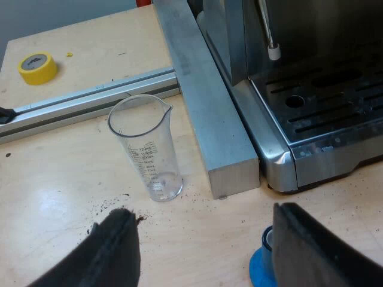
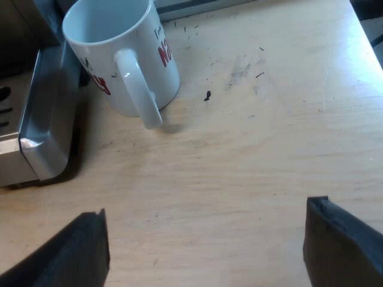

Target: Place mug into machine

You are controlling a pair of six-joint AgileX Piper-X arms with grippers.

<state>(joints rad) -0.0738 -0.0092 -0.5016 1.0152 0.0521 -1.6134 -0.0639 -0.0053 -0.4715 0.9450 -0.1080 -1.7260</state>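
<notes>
A white mug (image 2: 122, 51) with red lettering stands upright on the wooden table, right beside the espresso machine's drip tray corner (image 2: 42, 137), its handle turned toward my right gripper. My right gripper (image 2: 206, 245) is open and holds nothing, a short way back from the mug over bare wood. The espresso machine's slotted drip tray (image 1: 326, 107) and steam wand (image 1: 270, 36) show in the left wrist view. My left gripper (image 1: 206, 251) is open and holds nothing, hovering close to a clear measuring glass (image 1: 146, 146).
A metal bar (image 1: 206, 101) lies along the machine's side, with an aluminium rail (image 1: 84, 101) beyond the glass. A blue tamper (image 1: 263, 263) sits by one left finger. A yellow tape roll (image 1: 38, 67) lies farther off. Coffee grounds (image 1: 111, 206) speckle the wood.
</notes>
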